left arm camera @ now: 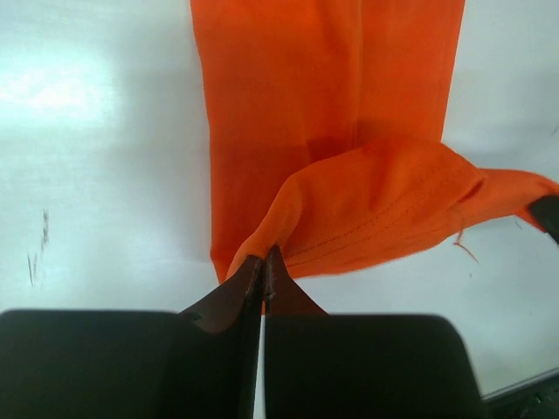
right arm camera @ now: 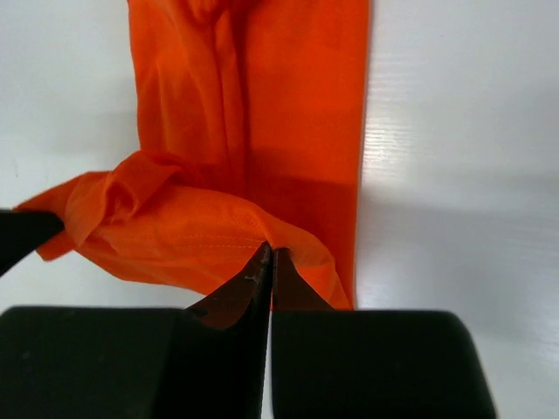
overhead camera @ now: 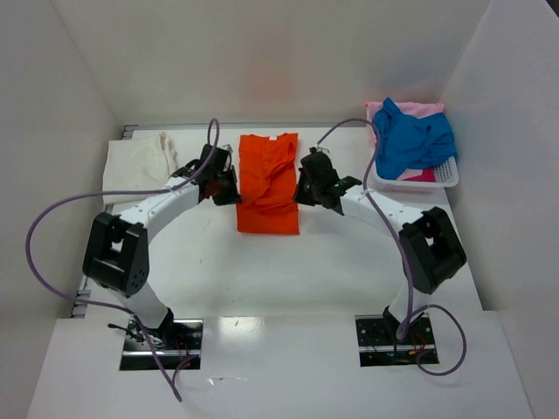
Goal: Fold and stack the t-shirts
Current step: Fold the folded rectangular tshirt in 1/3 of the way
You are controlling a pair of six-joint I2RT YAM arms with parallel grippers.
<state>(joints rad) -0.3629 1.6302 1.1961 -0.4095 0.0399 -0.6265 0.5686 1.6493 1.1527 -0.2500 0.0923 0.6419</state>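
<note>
White table (overhead camera: pixel 262 279) is seen from above, matte, with a soft glare patch near its front edge. In the left wrist view, the table surface (left arm camera: pixel 87 131) is marked by a few short dark scuffs (left arm camera: pixel 37 244); in the right wrist view, the surface (right arm camera: pixel 463 131) is seen plain, with faint horizontal streaks.

White plastic basket (overhead camera: pixel 447 172) is placed at the rear right of the table, close to the right wall (overhead camera: pixel 511 131). Its side is latticed.

The table is enclosed by a white back wall (overhead camera: pixel 262 61) and a left wall (overhead camera: pixel 44 131). A metal rail (overhead camera: pixel 129 132) is exposed at the rear left corner.
</note>
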